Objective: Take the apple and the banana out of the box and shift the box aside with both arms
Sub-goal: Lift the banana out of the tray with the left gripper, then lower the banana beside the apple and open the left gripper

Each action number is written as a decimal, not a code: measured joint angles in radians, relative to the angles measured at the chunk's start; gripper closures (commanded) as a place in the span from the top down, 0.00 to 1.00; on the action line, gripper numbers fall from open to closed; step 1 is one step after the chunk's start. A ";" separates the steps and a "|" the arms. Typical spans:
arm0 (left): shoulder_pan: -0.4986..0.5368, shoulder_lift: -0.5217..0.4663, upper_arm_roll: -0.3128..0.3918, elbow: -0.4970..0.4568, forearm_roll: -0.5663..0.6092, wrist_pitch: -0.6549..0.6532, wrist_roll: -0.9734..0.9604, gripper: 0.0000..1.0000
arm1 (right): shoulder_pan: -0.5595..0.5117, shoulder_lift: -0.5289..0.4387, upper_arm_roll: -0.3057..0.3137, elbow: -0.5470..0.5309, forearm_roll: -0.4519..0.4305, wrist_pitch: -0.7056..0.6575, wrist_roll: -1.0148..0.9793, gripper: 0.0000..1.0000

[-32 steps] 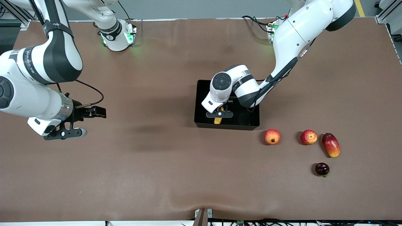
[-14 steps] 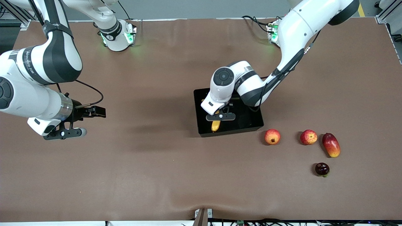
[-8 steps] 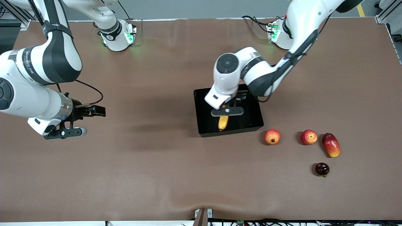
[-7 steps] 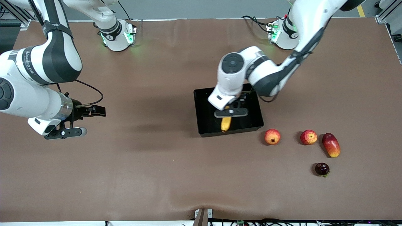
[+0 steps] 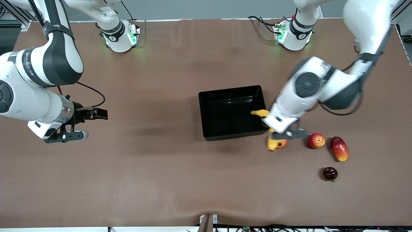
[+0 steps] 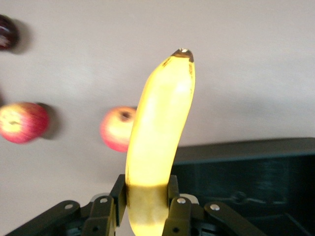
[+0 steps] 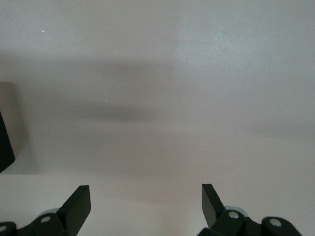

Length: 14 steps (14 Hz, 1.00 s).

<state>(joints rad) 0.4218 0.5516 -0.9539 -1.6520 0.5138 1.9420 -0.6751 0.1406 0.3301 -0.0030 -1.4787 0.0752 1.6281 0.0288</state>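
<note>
Left gripper (image 5: 286, 134), clamped on the banana (image 5: 273, 144), hangs just past the box (image 5: 233, 111) (apple (image 5: 316, 140) beside it on the surface (image 5: 161, 167)), while the waiting right gripper (image 5: 77, 127) hangs spread wide.

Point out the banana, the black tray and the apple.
banana (image 6: 160, 147): left wrist view, middle of the peel.
tray (image 5: 230, 112): front view, bare floor.
apple (image 5: 316, 140): front view, middle of the skin.
</note>
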 measured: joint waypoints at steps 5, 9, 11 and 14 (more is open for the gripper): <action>0.115 0.038 0.050 0.021 0.028 0.001 0.241 0.00 | 0.000 0.000 0.000 0.000 0.000 -0.002 0.000 1.00; 0.114 0.120 0.134 0.060 0.045 0.039 0.454 0.00 | 0.000 0.000 0.000 0.000 0.000 -0.002 0.000 1.00; 0.112 0.162 0.159 0.076 0.045 0.068 0.556 0.00 | 0.000 0.000 -0.001 0.000 0.000 -0.002 0.000 1.00; 0.094 0.216 0.207 0.082 0.045 0.146 0.684 0.00 | 0.000 0.000 -0.001 0.000 0.000 -0.002 0.000 1.00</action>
<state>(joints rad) 0.5161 0.7673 -0.7473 -1.5697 0.5592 2.0878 0.0093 0.1405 0.3301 -0.0041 -1.4791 0.0752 1.6256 0.0288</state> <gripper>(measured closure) 0.639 0.000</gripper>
